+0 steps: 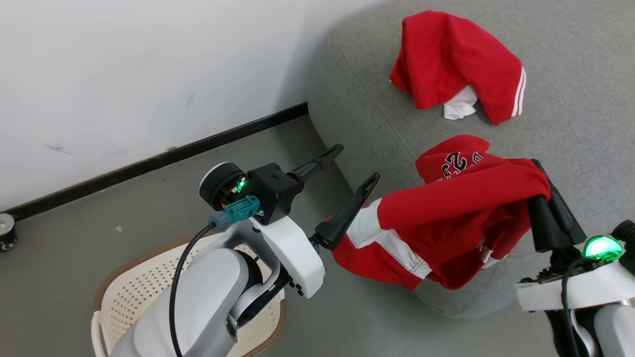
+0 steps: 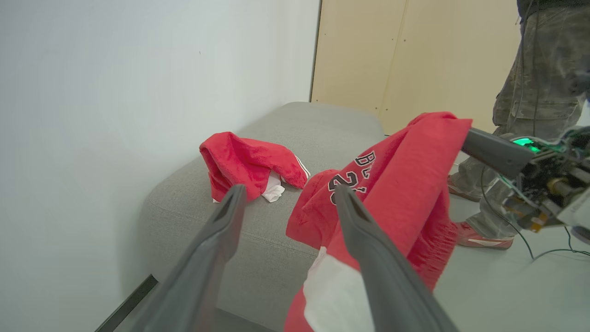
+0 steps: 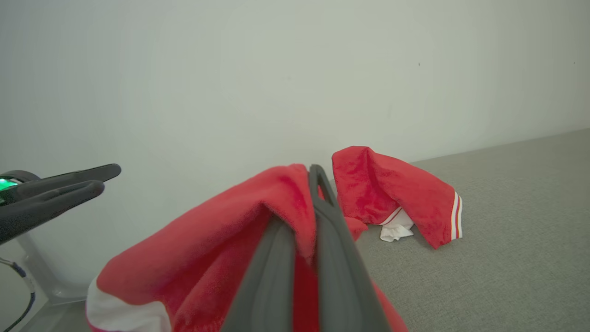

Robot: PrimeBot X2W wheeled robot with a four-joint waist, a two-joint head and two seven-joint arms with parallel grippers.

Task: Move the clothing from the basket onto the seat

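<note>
One piece of red clothing lies crumpled on the grey seat. A second red garment with white panels and a printed number hangs over the seat's front edge, pinched at its top by my shut right gripper. From the right wrist, the red cloth drapes over my closed fingers. My left gripper stands open, nothing between its fingers, one finger close beside the garment's white panel. The cream basket sits on the floor under my left forearm, its inside mostly hidden.
A white wall with a black skirting board runs behind the seat's left end. A person's legs and red shoes stand on the floor beyond the seat, near a tan panel. A small wheel sits at the far left.
</note>
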